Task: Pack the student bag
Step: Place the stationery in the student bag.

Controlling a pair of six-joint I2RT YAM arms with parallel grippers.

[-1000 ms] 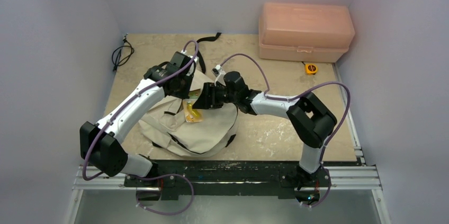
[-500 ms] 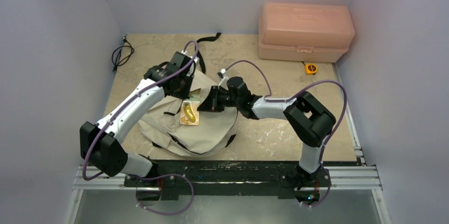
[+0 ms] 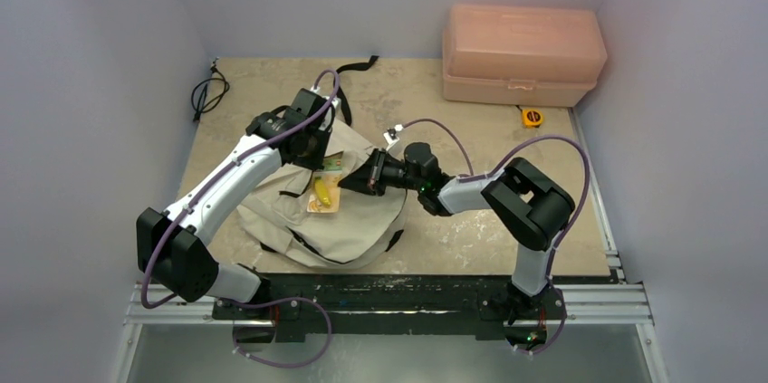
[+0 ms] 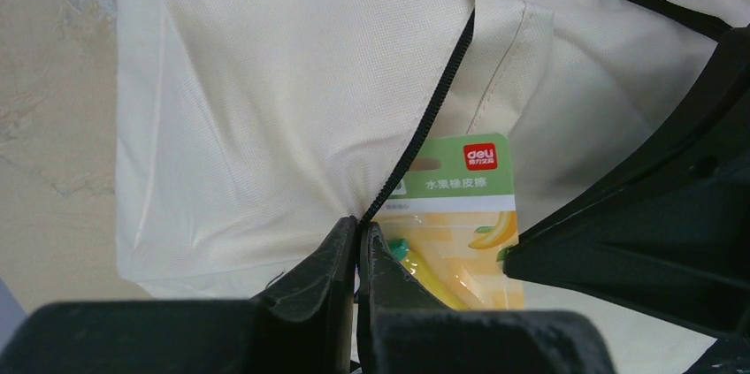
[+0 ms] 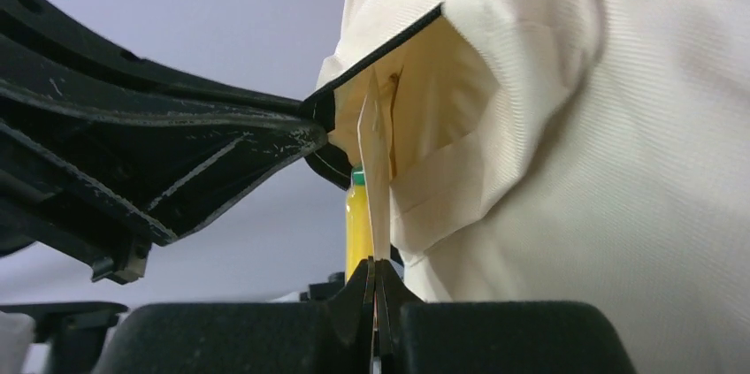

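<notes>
Nearest the bases, at about 7 o'clock on the table [image 3: 453,229]: the student bag [image 3: 349,229], slumped flat, cream fabric up, one black strap trailing toward 12. Just changed: right end effector [image 5: 376,281], wide a second ago, now pinched fully together on what looks like the thin card edge of a fruit-eraser pack [image 4: 455,215], wrist turned. Read as a fresh grip for steering the pack in, not a release; insertion judged not yet finished. Left end effector [image 4: 358,246] clamped narrow on the bag's fabric right at the zipper [image 4: 424,118], same as a second ago, holding that edge up as a mouth. In the bag so far: only the pack's upper left corner tucked under the zipper flap, green header and yellow banana shape otherwise in the open; anything deeper hidden. Farther out, at 1 o'clock against the back wall, a salmon-pink box [image 3: 523,52], lid down, contents unseen; just beside it a yellow tape measure [image 3: 532,116]; at 10 o'clock a black cable [image 3: 206,93].
</notes>
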